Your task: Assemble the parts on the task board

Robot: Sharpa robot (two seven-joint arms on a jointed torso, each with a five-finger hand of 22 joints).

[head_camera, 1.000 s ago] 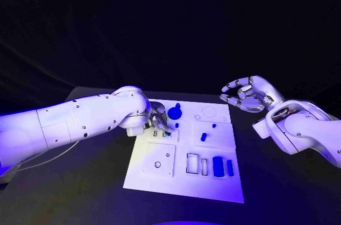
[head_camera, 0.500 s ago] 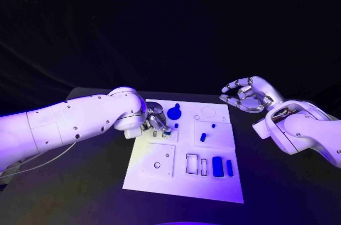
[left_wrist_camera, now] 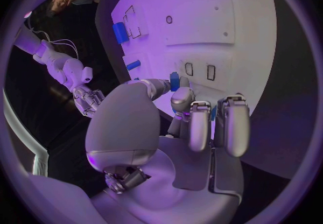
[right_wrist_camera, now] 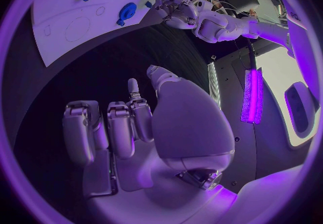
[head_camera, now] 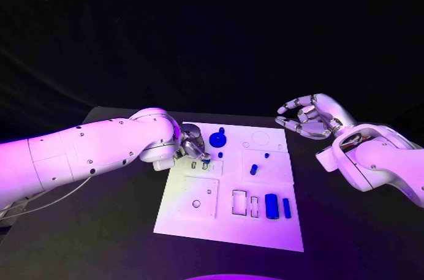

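The white task board (head_camera: pixel 225 228) lies in the middle of the black table. My left hand (head_camera: pixel 192 148) hovers over the board's far left part and pinches a small blue part (head_camera: pixel 205 161) between thumb and fingertip, just above two small slots (left_wrist_camera: pixel 199 70). The same small blue part (left_wrist_camera: pixel 175 81) sits at the fingertips in the left wrist view. A round blue part (head_camera: pixel 217 139) stands right beside the hand. My right hand (head_camera: pixel 306 117) hangs in the air beyond the board's far right corner, fingers curled in, holding nothing.
Other blue parts are on the board: a small peg (head_camera: pixel 253 168) near the middle, a tiny one (head_camera: pixel 267 155) behind it, and two bars (head_camera: pixel 271 205) (head_camera: pixel 285 208) at the near right. A rectangular cut-out (head_camera: pixel 239 203) lies next to them.
My left hand has drawn slightly toward the far side of the board with the small blue part in its fingers. The right hand has stayed where it was.
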